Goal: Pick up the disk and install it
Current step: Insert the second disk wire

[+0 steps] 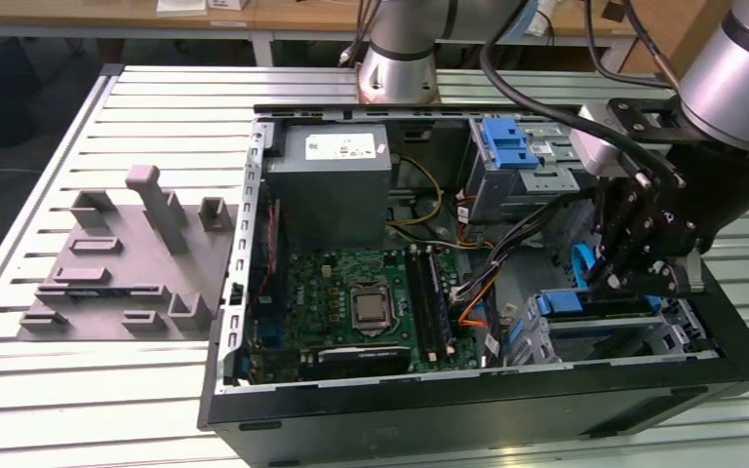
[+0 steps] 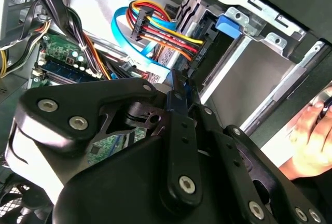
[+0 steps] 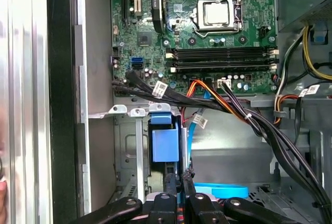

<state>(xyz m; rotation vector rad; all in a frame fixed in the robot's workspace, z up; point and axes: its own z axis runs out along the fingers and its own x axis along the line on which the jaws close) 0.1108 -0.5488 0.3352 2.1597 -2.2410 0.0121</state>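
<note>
The gripper (image 1: pixel 638 283) hangs inside the open computer case (image 1: pixel 479 409), over the drive cage (image 1: pixel 609 336) at the exterior view's right, near the front lower corner of the case. In the first wrist view its two black fingers (image 3: pixel 171 185) stand close together with only a thin gap between them, and the tips meet the edge of the blue carrier of the disk (image 3: pixel 165 143). The jaws look closed on this thin blue edge. The disk sits upright in the slot of the metal cage, its blue frame just under the row of silver tabs. In the exterior view the blue top of the disk (image 1: pixel 596 302) shows just below the gripper.

The green motherboard (image 1: pixel 355 302) lies in the middle of the case, and the grey power supply box (image 1: pixel 329 180) stands above it. A bundle of coloured cables (image 2: pixel 155 29) runs beside the cage. A grey foam fixture (image 1: pixel 128 263) rests on the slatted table (image 1: pixel 36 390) at the exterior view's left. A person's hand (image 2: pixel 311 141) touches the outside of the case in the second wrist view
</note>
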